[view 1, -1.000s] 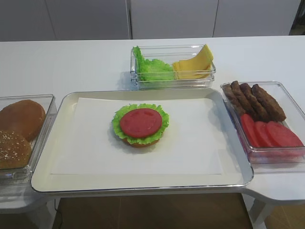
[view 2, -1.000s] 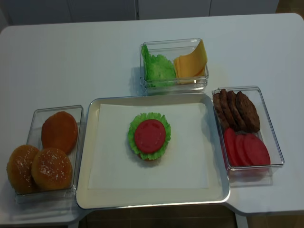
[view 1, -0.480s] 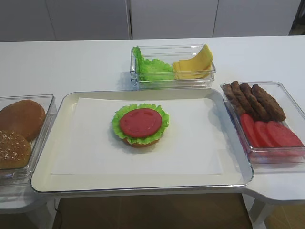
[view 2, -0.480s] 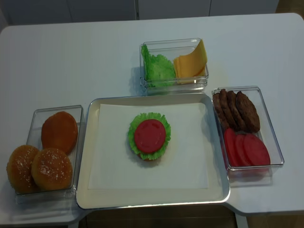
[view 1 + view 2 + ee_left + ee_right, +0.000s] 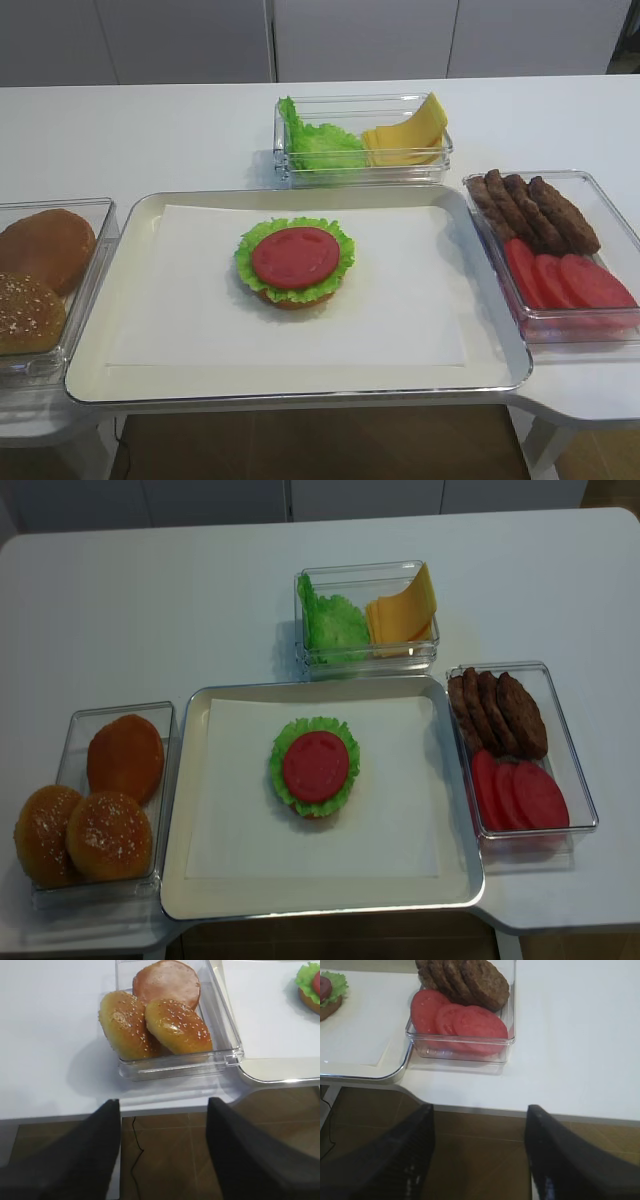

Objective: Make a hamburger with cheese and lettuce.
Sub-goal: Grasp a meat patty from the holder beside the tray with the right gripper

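Exterior high view: the white tabletop (image 5: 150,130) carries a tray (image 5: 95,330) with the hamburger (image 5: 295,262) near its middle, showing bun base, lettuce and a tomato slice on top.

The cheese (image 5: 410,138) leans in the far clear box (image 5: 362,171), beside loose lettuce. Right hand (image 5: 480,1160) and left hand (image 5: 162,1155) both stand released, holding nothing, off the near edge.

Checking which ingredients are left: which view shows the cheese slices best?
The realsense high view: it looks down into the clear box and shows the cheese beside the lettuce. The other high view shows the slices lower, partly behind the box wall. Neither wrist view shows them.
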